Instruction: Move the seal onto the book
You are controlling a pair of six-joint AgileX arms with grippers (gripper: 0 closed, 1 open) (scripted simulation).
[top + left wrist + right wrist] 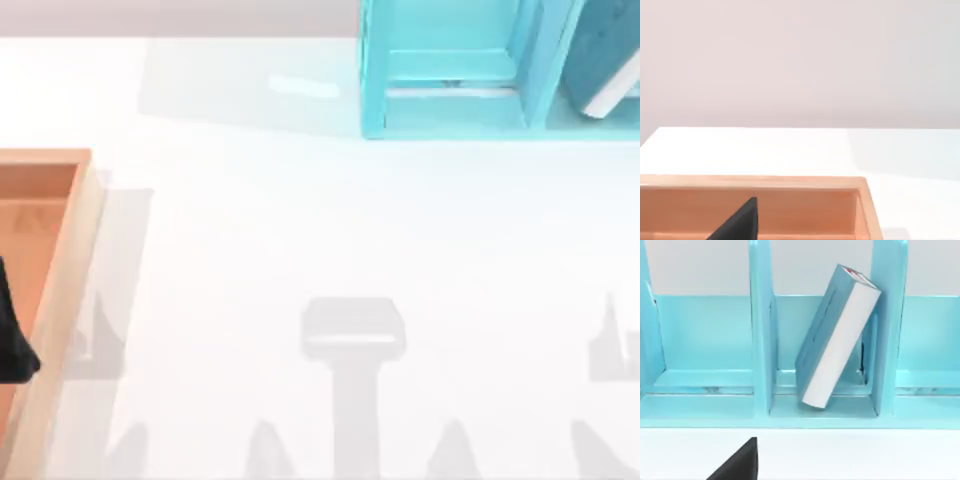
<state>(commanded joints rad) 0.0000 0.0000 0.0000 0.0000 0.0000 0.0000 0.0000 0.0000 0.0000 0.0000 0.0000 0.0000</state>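
Book leaning in the shelf unit, pincers low at the near side

Nearest, the left pincer (742,222) shows as a dark tip over the wooden tray (62,290), well left of the shelf unit (450,100); I cannot tell either pincer's opening. On the white counter (320,230), the shelf's middle bay holds the book (837,337), long axis tilted, page edges facing outward, red-marked end up against the divider
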